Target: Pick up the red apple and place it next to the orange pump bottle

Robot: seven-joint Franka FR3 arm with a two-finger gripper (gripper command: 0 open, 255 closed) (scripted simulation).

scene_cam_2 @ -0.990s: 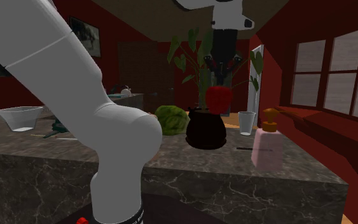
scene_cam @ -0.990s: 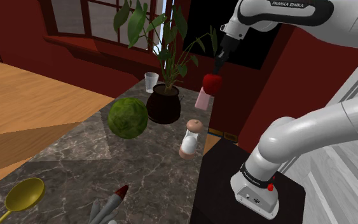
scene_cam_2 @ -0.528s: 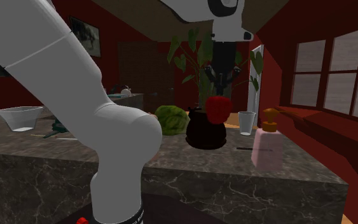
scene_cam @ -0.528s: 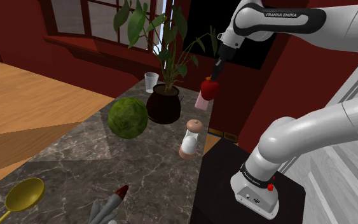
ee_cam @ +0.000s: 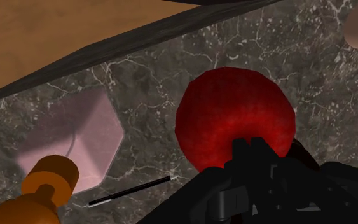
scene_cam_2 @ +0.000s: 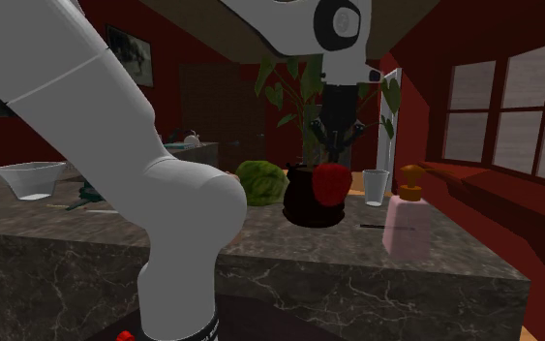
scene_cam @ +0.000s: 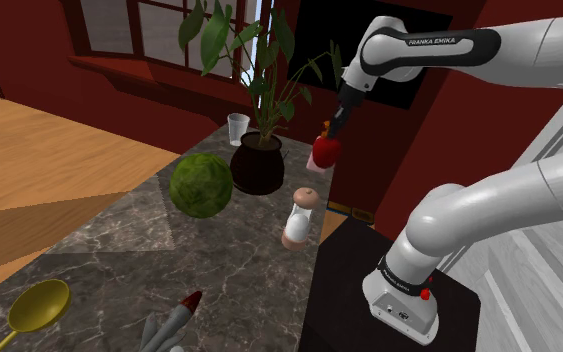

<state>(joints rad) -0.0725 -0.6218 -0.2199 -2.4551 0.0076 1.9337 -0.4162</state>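
Apple, red, hangs clamped at the tip of the black tool, above the counter, near the orange-capped pink pump bottle

The white arm climbs from its base, which stands well below the end effector and back from it. It folds high, and its forearm runs across nearly level, just above the end effector. At the dark wrist joint the hand turns downward on a slight slant, so the black end effector hangs beneath the wrist, pointing down. Its two fingers are closed in on a red apple, which sits clasped at their tips.
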